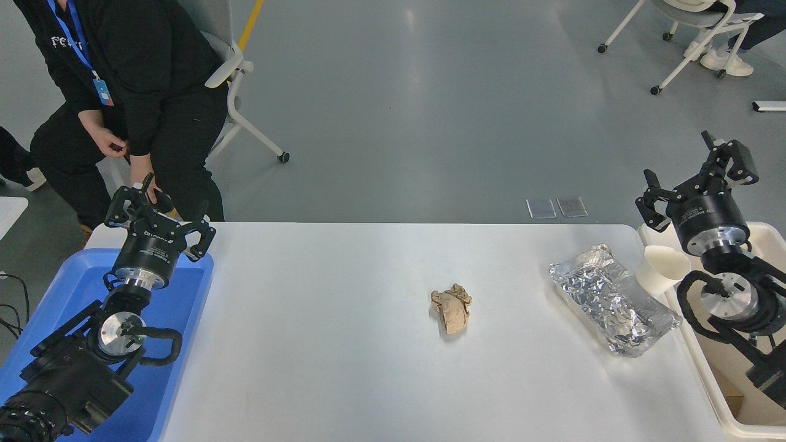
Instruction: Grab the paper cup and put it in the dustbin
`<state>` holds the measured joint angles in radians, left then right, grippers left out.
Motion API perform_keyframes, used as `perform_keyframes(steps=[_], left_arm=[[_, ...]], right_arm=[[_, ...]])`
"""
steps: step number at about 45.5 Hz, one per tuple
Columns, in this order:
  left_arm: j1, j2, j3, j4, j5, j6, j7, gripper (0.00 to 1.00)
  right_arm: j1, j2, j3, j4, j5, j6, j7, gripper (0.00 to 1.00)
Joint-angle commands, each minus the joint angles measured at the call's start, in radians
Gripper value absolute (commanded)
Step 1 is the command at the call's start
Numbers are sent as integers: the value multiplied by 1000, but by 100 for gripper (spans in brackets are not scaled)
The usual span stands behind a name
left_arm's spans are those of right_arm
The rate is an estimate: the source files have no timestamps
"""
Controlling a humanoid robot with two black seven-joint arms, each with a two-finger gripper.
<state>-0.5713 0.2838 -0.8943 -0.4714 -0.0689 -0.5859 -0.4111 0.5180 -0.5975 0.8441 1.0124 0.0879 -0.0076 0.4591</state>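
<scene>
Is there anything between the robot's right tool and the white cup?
Nothing visible. The right tool is open and empty, up above the dustbin. The paper cup stands upright at the table's right edge, just below and left of it. The foil packet sits on the cup's other side.

One paper cup (660, 268), one dustbin (712, 380), one foil packet (611, 301), one paper wad (452, 309).

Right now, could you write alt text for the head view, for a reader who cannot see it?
The right gripper hangs open and empty above the dustbin, the paper cup standing beside it at the table's right edge. The left gripper is parked, open.
</scene>
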Motion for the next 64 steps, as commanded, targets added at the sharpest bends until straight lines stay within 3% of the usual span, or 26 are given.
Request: perform_keyframes(steps=[1,20,28,31,39,44,59,64], left_arm=[[1,0,0,0,0,0,0,99],[1,0,0,-1,0,0,0,99],[-1,0,0,0,0,0,0,99],[-1,0,0,0,0,0,0,99],[-1,0,0,0,0,0,0,99],[-1,0,0,0,0,0,0,99],[-1,0,0,-1,0,-2,0,99],[-1,0,0,-1,0,-2,0,99]], right_arm=[[25,-27,-54,0,1,0,0,100],[106,-110,-180,0,13,1,-8,100],[270,-194,-399,0,15,-3,-20,100],[365,-232,-537,0,24,-5,-51,100],[658,-272,-959,-5,101,-3,-230,100],[835,-268,-1216,-5,112,6,-312,100],[1254,-180,-1888,0,95,18,-321,100],[1338,-98,-2112,3,49,20,-315,100]])
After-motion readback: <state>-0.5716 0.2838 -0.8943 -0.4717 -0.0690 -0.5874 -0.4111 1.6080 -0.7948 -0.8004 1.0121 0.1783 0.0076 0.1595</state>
